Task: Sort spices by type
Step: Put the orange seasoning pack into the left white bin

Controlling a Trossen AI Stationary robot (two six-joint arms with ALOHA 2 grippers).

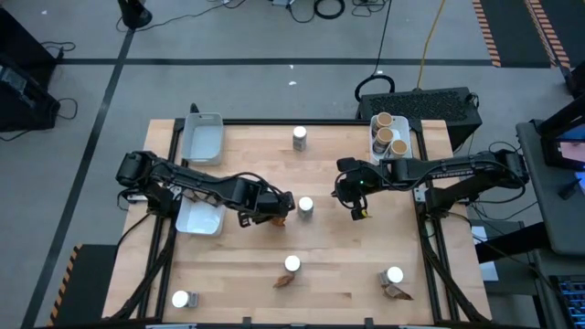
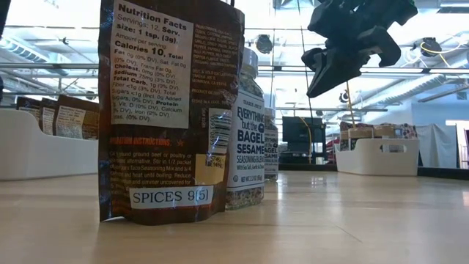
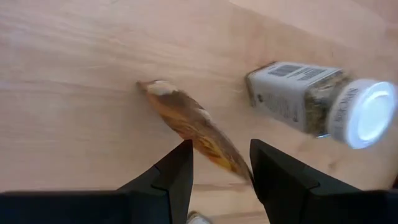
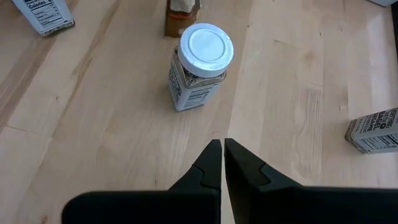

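From above, the left gripper (image 1: 279,208) sits mid-table at a brown packet (image 1: 277,217), just beside a white-lidded jar (image 1: 306,206). The right gripper (image 1: 356,212) hangs near that jar's other side. Three cork-topped jars (image 1: 389,135) stand in a tray (image 1: 406,146) at the far right; two more trays (image 1: 203,139) lie on the left.

Low down, a packet (image 2: 170,110) stands in front of a bagel-seasoning jar (image 2: 245,139).

The left wrist view shows the fingers (image 3: 175,180) part spread about the packet's (image 3: 194,127) end, not pinching it, though contact is unclear.

The right wrist view shows the gripper (image 4: 222,155) pressed together, empty, above a jar (image 4: 199,65).
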